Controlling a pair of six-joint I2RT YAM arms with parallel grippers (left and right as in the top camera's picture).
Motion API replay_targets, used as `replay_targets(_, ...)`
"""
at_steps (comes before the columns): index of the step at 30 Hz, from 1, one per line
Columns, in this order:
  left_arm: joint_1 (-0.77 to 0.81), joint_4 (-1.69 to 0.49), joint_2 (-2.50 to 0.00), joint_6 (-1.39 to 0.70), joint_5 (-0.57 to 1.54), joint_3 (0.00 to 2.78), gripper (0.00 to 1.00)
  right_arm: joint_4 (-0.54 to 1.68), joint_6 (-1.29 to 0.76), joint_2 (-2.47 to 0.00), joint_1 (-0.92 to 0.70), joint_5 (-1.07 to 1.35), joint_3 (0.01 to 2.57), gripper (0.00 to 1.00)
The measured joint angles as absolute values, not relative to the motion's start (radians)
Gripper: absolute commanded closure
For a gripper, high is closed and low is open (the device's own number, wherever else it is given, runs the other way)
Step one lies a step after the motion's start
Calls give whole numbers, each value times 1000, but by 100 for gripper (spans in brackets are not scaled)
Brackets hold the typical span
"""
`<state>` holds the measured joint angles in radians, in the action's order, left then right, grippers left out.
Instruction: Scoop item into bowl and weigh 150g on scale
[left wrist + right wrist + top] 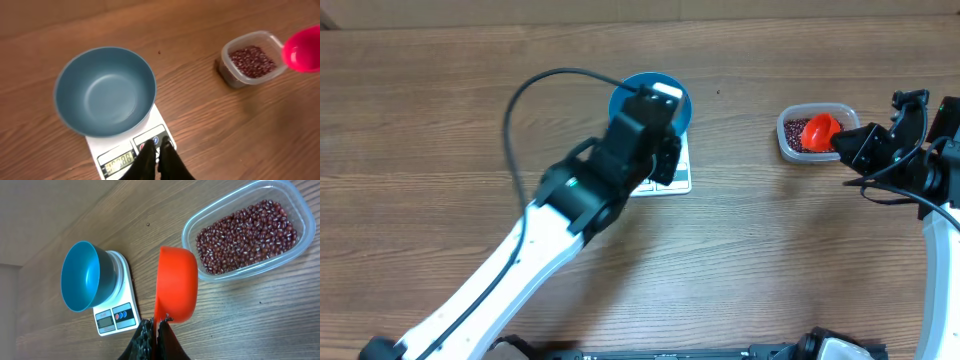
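From overhead, I see the blue bowl [623, 98] on the white scale [678, 178] just past the table's [440, 120] centre toward 12 o'clock. The scale's display edge faces 6 o'clock. My left gripper [158, 152] hangs over the scale's button strip with its jaws pressed together and nothing between them. I can't tell whether the tips touch a button. The display is lit, but its digits are too blurred to read. The bowl's inside is bare blue.

The beans [245, 235] lie in the clear container [240, 272], well apart from the bowl at its 3 o'clock. My right gripper [152, 326] is clamped on the edge of the red scoop [175, 285]. It holds the scoop on its side over the container's end, and I can't see into the scoop.
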<state>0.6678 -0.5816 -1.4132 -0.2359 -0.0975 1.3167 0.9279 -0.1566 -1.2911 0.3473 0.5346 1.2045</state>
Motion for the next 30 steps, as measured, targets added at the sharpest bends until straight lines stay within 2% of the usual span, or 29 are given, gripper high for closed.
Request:
replay_targets(13, 609, -744, -1354, -225, -93, 1317, 96, 927, -157, -1291, 347, 535, 1205, 96)
replay_targets(30, 600, -878, -1354, -101, -44, 1317, 96, 928, -157, -1291, 347, 515, 1205, 96)
